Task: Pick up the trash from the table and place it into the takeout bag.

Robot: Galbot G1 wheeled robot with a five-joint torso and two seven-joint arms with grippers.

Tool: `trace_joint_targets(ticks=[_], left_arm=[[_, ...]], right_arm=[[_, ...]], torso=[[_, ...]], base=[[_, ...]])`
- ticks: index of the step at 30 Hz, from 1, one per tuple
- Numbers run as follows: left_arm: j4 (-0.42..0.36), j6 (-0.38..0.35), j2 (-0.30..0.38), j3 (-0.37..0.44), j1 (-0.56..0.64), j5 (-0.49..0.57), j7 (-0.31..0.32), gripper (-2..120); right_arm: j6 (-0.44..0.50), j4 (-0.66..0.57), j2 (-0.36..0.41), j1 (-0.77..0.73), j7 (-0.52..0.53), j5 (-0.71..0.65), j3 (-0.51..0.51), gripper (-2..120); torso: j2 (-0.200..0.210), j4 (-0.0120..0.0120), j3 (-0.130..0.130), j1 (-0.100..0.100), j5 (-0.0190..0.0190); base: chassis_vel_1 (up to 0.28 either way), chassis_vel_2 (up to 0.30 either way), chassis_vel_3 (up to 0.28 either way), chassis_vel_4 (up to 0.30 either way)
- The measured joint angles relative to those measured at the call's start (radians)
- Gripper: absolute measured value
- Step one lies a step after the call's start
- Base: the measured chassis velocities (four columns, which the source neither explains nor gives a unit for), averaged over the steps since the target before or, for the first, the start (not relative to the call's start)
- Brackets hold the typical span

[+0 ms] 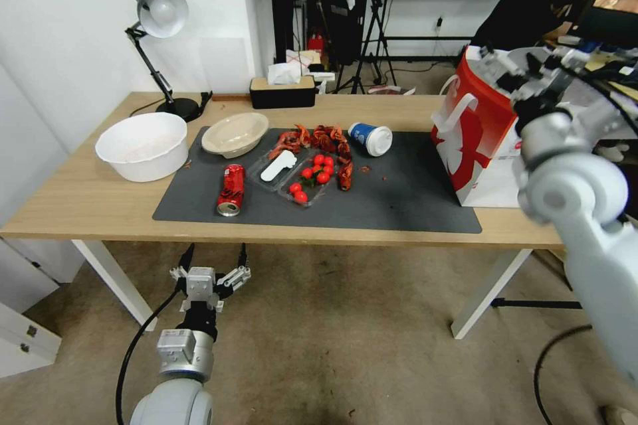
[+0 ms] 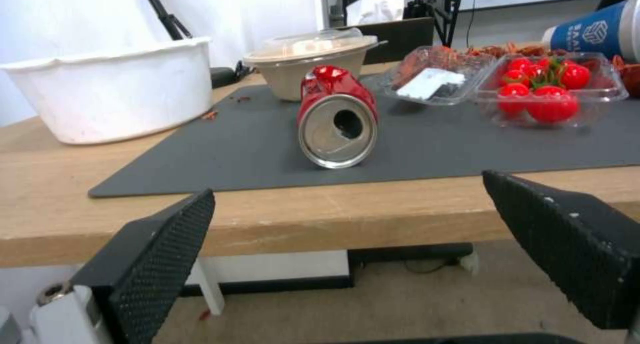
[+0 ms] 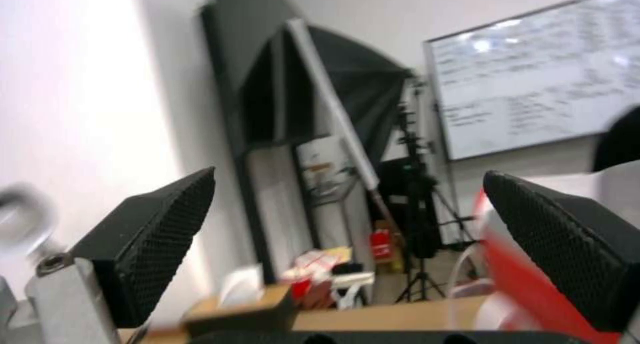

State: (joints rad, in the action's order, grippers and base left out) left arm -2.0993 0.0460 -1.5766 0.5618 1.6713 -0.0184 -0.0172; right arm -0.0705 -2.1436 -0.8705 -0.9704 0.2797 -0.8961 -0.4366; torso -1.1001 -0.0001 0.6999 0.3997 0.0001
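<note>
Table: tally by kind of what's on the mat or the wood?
Cans: 1, crushed red can
Cups: 1, blue paper cup
Bowls: 2, beige bowl, white bowl
Clear trays: 2
Bags: 1, takeout bag
Total: 7

One crushed red can [image 1: 231,190], one blue paper cup [image 1: 370,139], one beige bowl [image 1: 234,134], one takeout bag [image 1: 477,139].

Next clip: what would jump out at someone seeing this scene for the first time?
Probably the mess on the dark mat: a crushed red can lying near the front edge, cherry tomatoes and crayfish shells mid-mat. The big red and white bag stands at the right end, with the right hand open above it. The left hand waits open just in front of the table edge.
</note>
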Motion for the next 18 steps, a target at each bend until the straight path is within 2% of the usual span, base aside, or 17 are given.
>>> trace_joint_targets(ticks=[1, 4, 5, 8, 18], left_arm=[[0.000, 0.000, 0.000, 0.000, 0.000, 0.000, 0.000, 100], [0.001, 0.000, 0.004, -0.001, -0.002, 0.004, 0.000, 100], [0.001, 0.000, 0.004, -0.001, -0.002, 0.004, 0.000, 100], [0.002, 0.000, 0.010, -0.003, -0.002, 0.007, 0.000, 100], [0.000, 0.004, 0.040, 0.000, 0.001, 0.035, 0.002, 100]], right_arm=[[0.000, 0.000, 0.000, 0.000, 0.000, 0.000, 0.000, 100], [0.051, -0.066, -0.011, -0.146, -0.048, 0.146, 0.021, 100], [0.051, -0.066, -0.011, -0.146, -0.048, 0.146, 0.021, 100], [0.095, -0.089, -0.043, -0.255, -0.077, 0.271, 0.044, 100], [0.203, -0.089, -0.141, -0.512, -0.059, 0.483, 0.067, 100]], torso=[[0.000, 0.0000, 0.000, 0.000, 0.0000], [0.000, -0.0001, 0.000, 0.000, -0.0003], [0.000, -0.0001, 0.000, 0.000, -0.0003], [0.000, 0.0001, 0.000, 0.000, -0.0002], [0.000, -0.0002, 0.000, 0.000, -0.0002]], base=[[0.000, 0.000, 0.000, 0.000], [0.000, 0.000, 0.000, 0.000], [0.000, 0.000, 0.000, 0.000], [0.000, 0.000, 0.000, 0.000], [0.000, 0.000, 0.000, 0.000]])
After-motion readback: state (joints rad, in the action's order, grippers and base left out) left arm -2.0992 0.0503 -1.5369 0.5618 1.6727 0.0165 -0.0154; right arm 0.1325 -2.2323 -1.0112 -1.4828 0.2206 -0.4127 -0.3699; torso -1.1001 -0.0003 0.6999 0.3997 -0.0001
